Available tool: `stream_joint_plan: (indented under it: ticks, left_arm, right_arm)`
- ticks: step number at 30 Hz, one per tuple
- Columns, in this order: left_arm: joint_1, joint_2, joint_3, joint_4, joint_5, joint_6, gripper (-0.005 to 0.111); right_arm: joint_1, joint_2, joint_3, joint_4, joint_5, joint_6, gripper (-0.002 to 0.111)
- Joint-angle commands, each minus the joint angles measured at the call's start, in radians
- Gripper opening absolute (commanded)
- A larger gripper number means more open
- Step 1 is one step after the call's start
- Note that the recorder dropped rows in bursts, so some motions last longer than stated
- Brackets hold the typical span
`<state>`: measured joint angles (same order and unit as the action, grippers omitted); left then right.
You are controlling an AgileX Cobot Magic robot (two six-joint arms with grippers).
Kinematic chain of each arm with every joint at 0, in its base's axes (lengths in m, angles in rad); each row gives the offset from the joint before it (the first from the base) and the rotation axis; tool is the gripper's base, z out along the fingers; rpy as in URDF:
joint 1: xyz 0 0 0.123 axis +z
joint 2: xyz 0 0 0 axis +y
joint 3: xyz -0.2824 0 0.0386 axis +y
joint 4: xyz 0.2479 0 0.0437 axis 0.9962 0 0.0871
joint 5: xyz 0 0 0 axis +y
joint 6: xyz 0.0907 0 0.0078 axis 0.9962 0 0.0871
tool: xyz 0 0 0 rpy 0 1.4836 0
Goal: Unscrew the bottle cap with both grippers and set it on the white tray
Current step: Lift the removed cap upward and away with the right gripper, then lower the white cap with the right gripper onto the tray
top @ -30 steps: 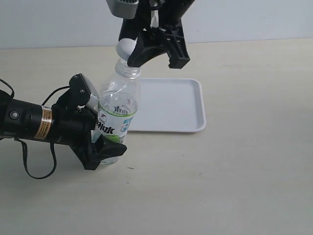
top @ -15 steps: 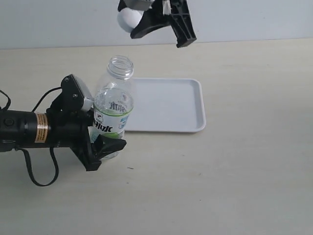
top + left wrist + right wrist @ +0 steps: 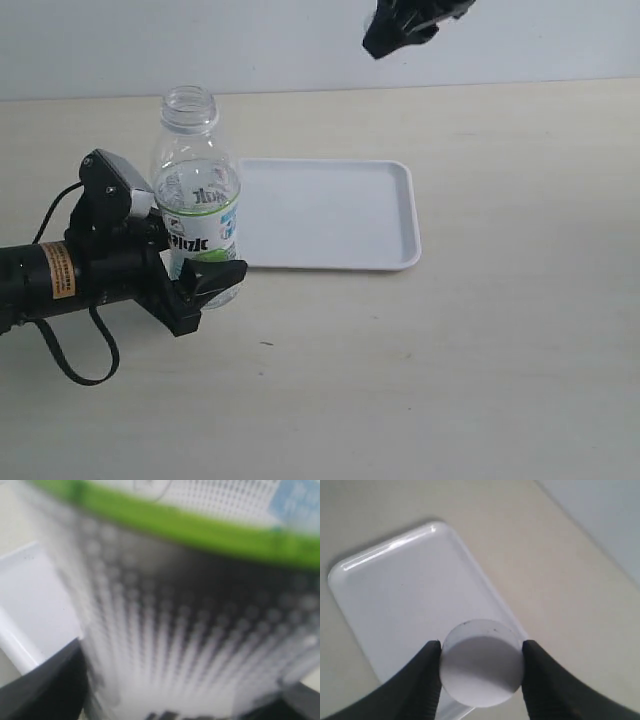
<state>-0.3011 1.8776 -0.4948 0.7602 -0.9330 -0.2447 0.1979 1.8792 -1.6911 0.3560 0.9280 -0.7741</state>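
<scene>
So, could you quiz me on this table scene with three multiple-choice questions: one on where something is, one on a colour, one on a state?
1. Where is the bottle cap?
A. screwed on the bottle
B. gripped in the right tool
C. lying on the white tray

2. What colour is the band on the label of the bottle?
A. red
B. green
C. blue

3. How does the bottle stand?
A. on its side
B. upright, capped
C. upright, neck open

Answers:
1 B: the right wrist view shows it between the black fingers, off the white tray.
2 B: a green stripe crosses the label.
3 C: it stands upright in the left tool, its neck bare.
</scene>
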Motion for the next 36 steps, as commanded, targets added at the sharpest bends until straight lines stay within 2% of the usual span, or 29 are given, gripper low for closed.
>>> stream_joint_plan:
  ticks: [1,6,16,36]
  left_arm:
    - [0.022,0.048,0.012,-0.02,-0.155,0.006,0.0]
    - [0.022,0.089,0.014,-0.016,-0.226,0.006,0.0]
    - [0.022,0.089,0.014,-0.016,-0.207,0.006,0.0]
    - [0.022,0.089,0.014,-0.046,-0.195,0.006,0.0]
  right_arm:
    - [-0.001,0.088,-0.001,0.011,0.058,0.103,0.0]
    - [-0.001,0.188,-0.001,0.035,0.008,0.103,0.0]
    - [-0.001,0.33,-0.001,0.037,-0.041,0.115,0.0]
    - [-0.001,0.422,-0.001,0.105,-0.063,0.087,0.0]
